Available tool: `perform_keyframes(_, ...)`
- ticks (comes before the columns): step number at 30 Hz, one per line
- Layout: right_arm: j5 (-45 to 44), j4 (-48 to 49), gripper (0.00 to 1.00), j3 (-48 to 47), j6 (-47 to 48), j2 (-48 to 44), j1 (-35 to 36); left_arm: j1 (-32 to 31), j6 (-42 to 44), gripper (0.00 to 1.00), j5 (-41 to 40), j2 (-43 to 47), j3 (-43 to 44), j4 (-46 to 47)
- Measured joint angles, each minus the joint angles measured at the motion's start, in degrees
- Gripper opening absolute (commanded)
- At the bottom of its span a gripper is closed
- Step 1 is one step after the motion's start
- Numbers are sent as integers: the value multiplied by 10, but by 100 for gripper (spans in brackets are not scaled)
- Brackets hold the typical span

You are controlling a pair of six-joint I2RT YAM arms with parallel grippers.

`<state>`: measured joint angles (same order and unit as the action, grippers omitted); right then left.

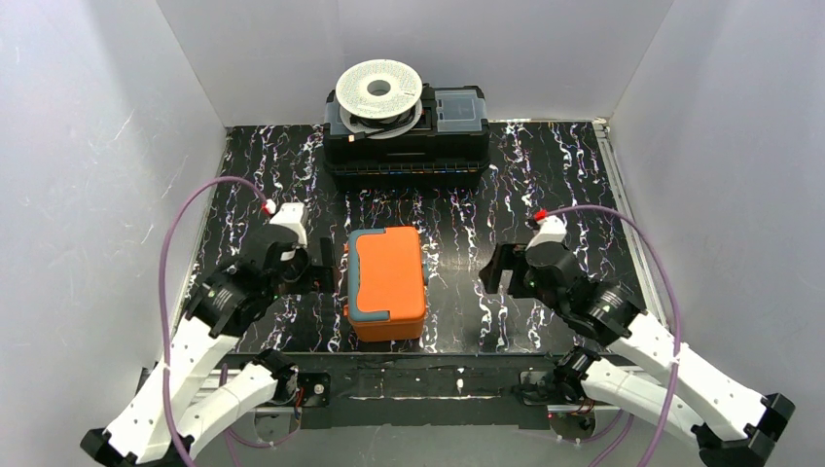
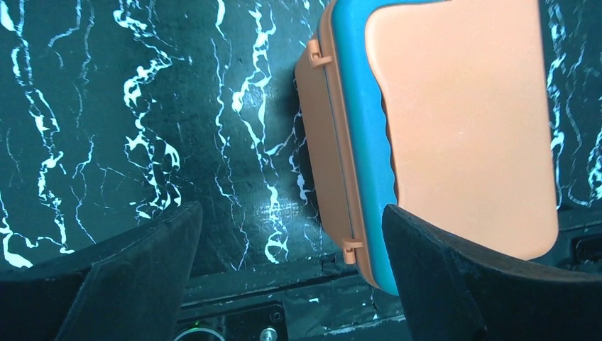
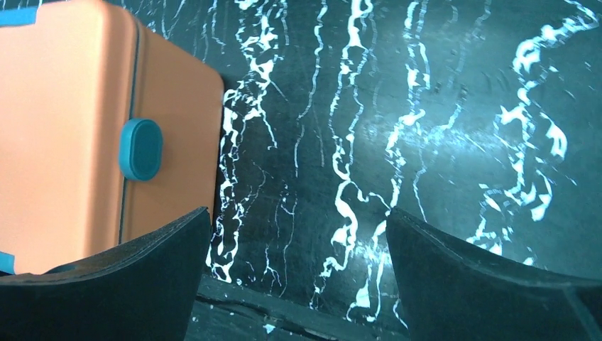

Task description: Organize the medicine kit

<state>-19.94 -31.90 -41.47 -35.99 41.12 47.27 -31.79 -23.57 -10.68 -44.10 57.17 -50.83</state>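
The medicine kit [image 1: 387, 282] is a closed orange box with a teal-grey rim, lying flat in the middle of the black marbled mat. In the left wrist view the kit [image 2: 461, 128] shows its hinged side. In the right wrist view the kit [image 3: 71, 128] shows its teal latch [image 3: 140, 149]. My left gripper [image 1: 326, 270] is open and empty just left of the kit, high over the mat; it also shows in its own view [image 2: 291, 220]. My right gripper [image 1: 494, 270] is open and empty, a short way right of the kit, seen too in its own view [image 3: 298, 217].
A black toolbox [image 1: 407, 146] stands at the back centre with a white filament spool [image 1: 379, 89] and a clear-lidded organizer [image 1: 459, 105] on top. White walls enclose the left, back and right. A black taped strip [image 1: 418, 379] runs along the near edge.
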Motion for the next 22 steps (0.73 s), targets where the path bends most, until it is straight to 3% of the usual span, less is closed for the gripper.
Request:
perform_keyframes(13, -120, -205, 98, -33, -104, -98, 0, 0, -20, 98, -28, 126, -76, 16)
perform_keyframes(22, -113, -237, 98, -33, -110, -180, 0, 0, -7, 98, -13, 157, -93, 26)
